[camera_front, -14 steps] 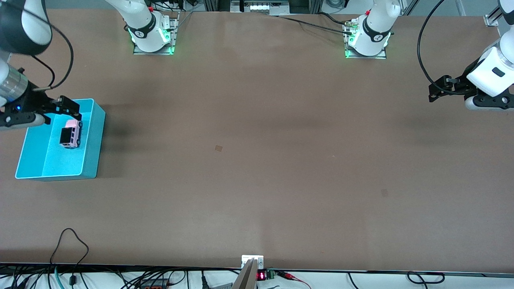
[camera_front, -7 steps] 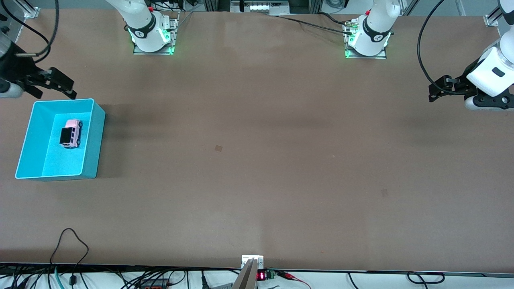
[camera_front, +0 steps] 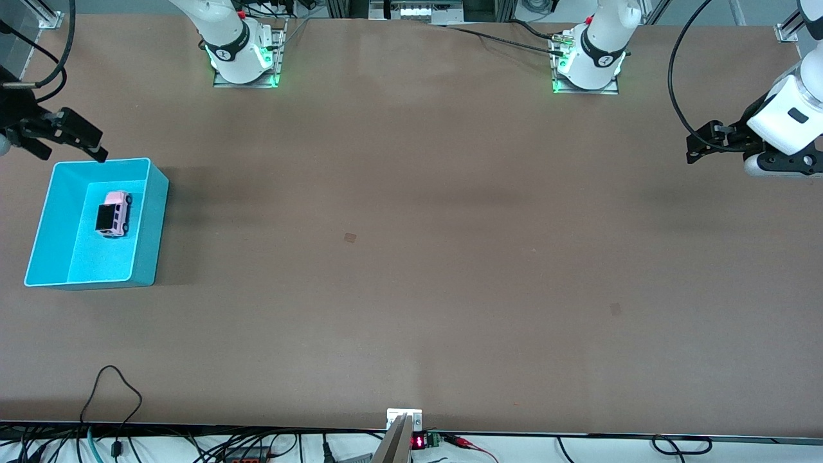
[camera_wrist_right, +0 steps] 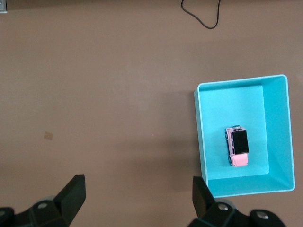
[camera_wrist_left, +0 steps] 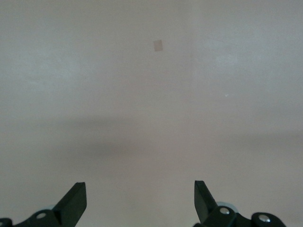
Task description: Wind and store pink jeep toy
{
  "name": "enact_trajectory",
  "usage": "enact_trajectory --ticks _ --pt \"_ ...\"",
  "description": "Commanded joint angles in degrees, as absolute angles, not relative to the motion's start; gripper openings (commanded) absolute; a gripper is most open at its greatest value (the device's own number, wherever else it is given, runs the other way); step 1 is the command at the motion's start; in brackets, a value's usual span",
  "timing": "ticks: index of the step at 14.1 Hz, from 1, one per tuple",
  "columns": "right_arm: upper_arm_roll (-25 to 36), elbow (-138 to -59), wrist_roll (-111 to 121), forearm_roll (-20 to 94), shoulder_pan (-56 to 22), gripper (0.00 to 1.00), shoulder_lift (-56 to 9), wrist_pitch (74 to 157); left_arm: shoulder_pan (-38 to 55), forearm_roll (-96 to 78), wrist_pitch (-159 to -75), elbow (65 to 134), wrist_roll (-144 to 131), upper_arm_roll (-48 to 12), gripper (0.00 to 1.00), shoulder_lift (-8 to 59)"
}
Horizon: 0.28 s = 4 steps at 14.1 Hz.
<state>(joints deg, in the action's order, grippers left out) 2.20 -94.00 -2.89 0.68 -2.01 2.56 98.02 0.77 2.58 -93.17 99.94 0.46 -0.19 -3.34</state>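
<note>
The pink jeep toy [camera_front: 113, 214] [camera_wrist_right: 237, 146], light pink with a black roof panel, stands on its wheels inside the turquoise bin [camera_front: 152, 218] [camera_wrist_right: 199, 137] at the right arm's end of the table. My right gripper [camera_front: 71, 153] [camera_wrist_right: 137, 189] hangs open and empty over bare table just outside the bin's rim, apart from the toy. Over bare table at the other end, my left gripper [camera_front: 693, 148] [camera_wrist_left: 139, 196] waits open with nothing between its fingers.
A small tan patch [camera_front: 350, 237] [camera_wrist_left: 158, 45] [camera_wrist_right: 48, 135] marks the brown table [camera_front: 450, 289] near its middle. A black cable loop [camera_front: 112, 386] [camera_wrist_right: 201, 14] lies by the table's edge nearest the front camera. The arm bases [camera_front: 244, 58] [camera_front: 588, 64] stand along the opposite edge.
My right gripper has drawn back from above the bin and toy to outside the bin's rim, staying open. The jeep stays put in the bin. The left arm has not moved.
</note>
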Motion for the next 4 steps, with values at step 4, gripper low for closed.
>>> enact_trajectory --ticks 4 --pt "1.67 -89.74 -2.46 1.23 -1.23 1.0 0.62 95.98 1.05 1.76 -92.64 99.93 1.76 0.26 1.0 -3.69"
